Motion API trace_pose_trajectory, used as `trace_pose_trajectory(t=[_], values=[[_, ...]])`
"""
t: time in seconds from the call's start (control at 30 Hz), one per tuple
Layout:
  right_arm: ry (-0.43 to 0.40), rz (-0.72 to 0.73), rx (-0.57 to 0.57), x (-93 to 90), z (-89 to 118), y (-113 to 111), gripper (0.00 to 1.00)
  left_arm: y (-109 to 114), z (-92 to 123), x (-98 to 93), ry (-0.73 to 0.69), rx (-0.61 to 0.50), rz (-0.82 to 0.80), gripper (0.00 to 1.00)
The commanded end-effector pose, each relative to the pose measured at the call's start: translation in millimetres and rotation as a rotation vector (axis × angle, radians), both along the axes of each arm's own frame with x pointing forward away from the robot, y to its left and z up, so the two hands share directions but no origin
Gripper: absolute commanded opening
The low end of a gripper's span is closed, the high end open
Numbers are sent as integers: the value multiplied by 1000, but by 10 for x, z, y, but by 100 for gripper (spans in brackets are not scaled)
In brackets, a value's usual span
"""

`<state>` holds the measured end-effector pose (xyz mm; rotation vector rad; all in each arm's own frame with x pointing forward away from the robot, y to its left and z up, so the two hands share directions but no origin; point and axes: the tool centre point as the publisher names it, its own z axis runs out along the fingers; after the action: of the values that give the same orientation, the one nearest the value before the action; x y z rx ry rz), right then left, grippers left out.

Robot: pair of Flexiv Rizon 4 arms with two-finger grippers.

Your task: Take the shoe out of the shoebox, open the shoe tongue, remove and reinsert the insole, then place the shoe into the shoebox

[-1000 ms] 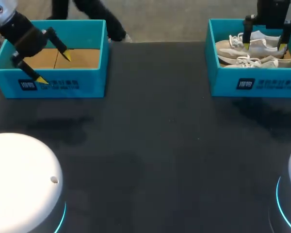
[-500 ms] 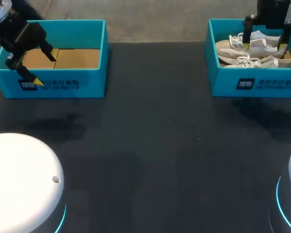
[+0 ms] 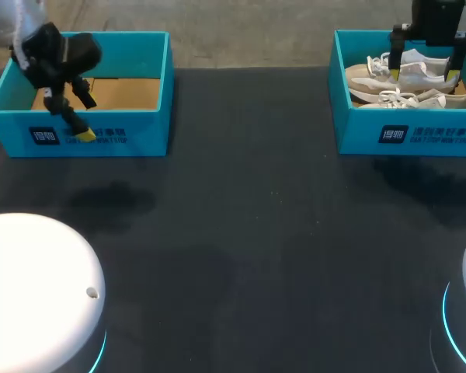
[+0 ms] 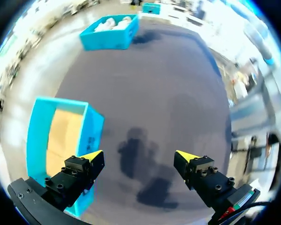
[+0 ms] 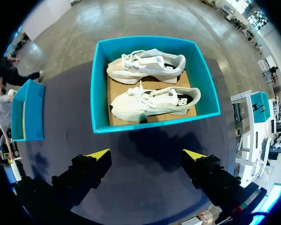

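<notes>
Head view: my right gripper (image 3: 421, 65) hangs at the upper right of the frame over the shoebox (image 3: 408, 136) that holds two pale shoes, the nearer shoe (image 3: 419, 99) and the farther shoe (image 3: 400, 71) lying side by side on the cardboard floor. I judge it sits there to come down on a shoe, or after setting one back; the scene fits either. My left gripper (image 3: 80, 116) is at the upper left, over the front wall of the second box (image 3: 132, 140), which shows only a cardboard floor.

Left wrist view: its fingers stand wide apart with nothing between them, dark table (image 4: 154, 93) ahead, the second box beside and under one finger.

Right wrist view: the fingers are spread wide and hold nothing, with the shoebox ahead of them. Both shoes sit on their soles, laces up, close together, so the box walls and the neighbouring shoe crowd any grasp.
</notes>
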<state>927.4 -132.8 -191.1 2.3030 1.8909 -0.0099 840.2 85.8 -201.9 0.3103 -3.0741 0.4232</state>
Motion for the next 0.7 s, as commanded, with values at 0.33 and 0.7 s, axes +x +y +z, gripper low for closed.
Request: trace_pose_trajectory(t=[0.33, 0.7], values=[[0, 0, 1, -2, -2, -4, 100, 371, 191, -135, 160, 177, 1018, 100], [0, 0, 1, -2, -2, -4, 100, 789, 279, 192, 225, 182, 1272, 100]])
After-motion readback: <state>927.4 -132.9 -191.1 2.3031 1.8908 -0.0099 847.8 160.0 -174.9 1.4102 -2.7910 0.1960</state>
